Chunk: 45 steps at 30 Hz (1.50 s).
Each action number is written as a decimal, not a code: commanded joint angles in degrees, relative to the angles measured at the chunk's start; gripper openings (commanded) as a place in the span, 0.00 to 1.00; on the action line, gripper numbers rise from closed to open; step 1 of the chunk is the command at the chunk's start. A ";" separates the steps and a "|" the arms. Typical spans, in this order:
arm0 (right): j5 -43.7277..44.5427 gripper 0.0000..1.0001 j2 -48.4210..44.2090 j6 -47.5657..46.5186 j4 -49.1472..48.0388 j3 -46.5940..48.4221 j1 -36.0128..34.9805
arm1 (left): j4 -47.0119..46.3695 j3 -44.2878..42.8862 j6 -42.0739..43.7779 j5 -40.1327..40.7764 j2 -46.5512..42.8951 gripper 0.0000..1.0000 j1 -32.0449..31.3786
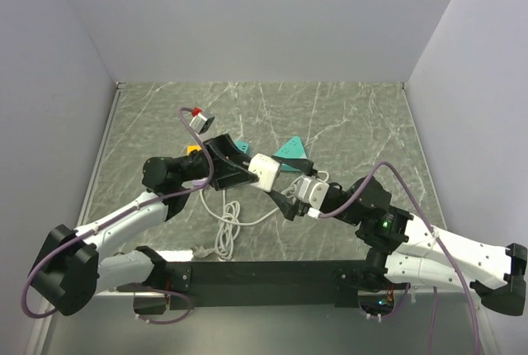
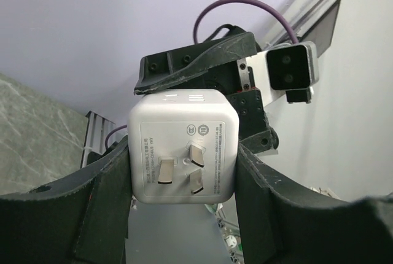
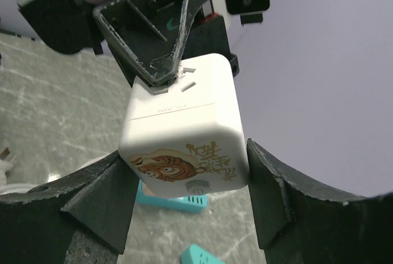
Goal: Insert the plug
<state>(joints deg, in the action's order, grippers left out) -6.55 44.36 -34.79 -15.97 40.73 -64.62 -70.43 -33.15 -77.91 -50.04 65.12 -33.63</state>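
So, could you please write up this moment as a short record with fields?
held item: white cube-shaped plastic adapter
prongs: three flat metal prongs, facing the left wrist camera
left gripper: fingers against two opposite sides of the adapter
right gripper: fingers appear to press the adapter too, tiger-print face toward its camera
height: adapter held up off the grey marbled tabletop
on the table: loose white cable, teal triangular piece
insertion: not yet done
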 commanded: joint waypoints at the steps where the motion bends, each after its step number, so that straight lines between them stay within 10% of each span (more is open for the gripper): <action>1: 0.91 0.13 -0.94 4.72 1.97 5.85 -1.12 | 11.17 -2.71 10.13 4.41 -1.83 0.38 -0.47; 9: 8.20 0.00 -0.94 8.59 6.82 8.84 -1.04 | 31.48 -5.52 24.73 15.58 -6.50 0.66 -0.47; 45: 14.55 0.00 2.30 14.92 14.73 13.15 2.12 | 36.69 -3.16 32.21 25.34 -7.20 0.85 3.04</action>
<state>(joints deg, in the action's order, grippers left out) 7.73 46.00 -21.74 1.78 51.03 -63.90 -33.30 -36.80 -47.66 -26.59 58.33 -31.05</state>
